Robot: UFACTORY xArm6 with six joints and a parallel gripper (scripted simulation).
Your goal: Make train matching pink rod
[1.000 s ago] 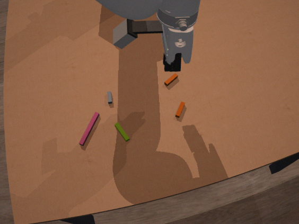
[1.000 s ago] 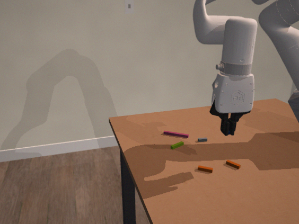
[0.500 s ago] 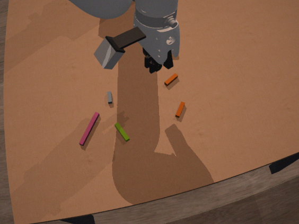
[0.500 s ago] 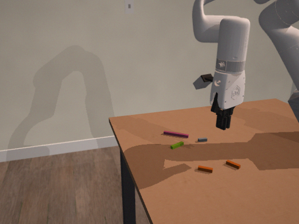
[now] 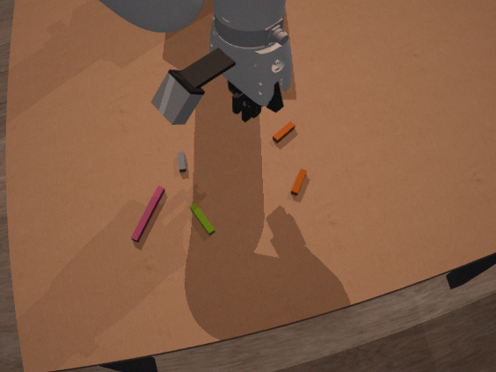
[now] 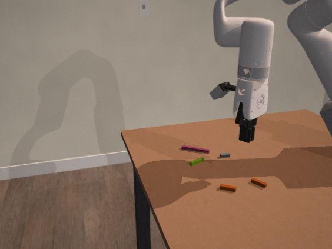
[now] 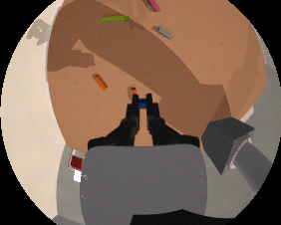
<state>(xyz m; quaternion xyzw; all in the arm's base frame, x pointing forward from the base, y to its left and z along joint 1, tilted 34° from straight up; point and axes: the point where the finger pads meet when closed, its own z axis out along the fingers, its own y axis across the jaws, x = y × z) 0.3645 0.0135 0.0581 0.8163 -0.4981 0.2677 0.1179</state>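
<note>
Above the table [image 5: 396, 150] [image 6: 250, 218] [image 7: 214, 60], pinching a blue rod [image 7: 142, 104] in the gripper [image 5: 247, 113] [image 6: 246, 139] [image 7: 142, 102]; hovering well clear of the separately lying pink rod [image 5: 149, 214] [image 6: 195, 149] [image 7: 153, 5], grey rod [image 5: 182, 162] [image 6: 225, 155] [image 7: 165, 33], lime rod [image 5: 202, 219] [image 6: 196, 161] [image 7: 115, 19] and orange rods [image 5: 299, 181] [image 6: 228, 188] [image 7: 101, 82].

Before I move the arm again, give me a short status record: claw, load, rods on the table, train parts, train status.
claw: shut, above the table
load: blue rod, between the fingertips
reference: pink rod, on the table
loose rods: grey rod; lime rod; two orange rods
train parts: blue 1 + grey 3 + lime 5 = pink 9
spare: both orange rods
train status: not assembled; grey and lime lie apart, at different angles
suggested next: probably bring blue to an end of grey or lime
</note>
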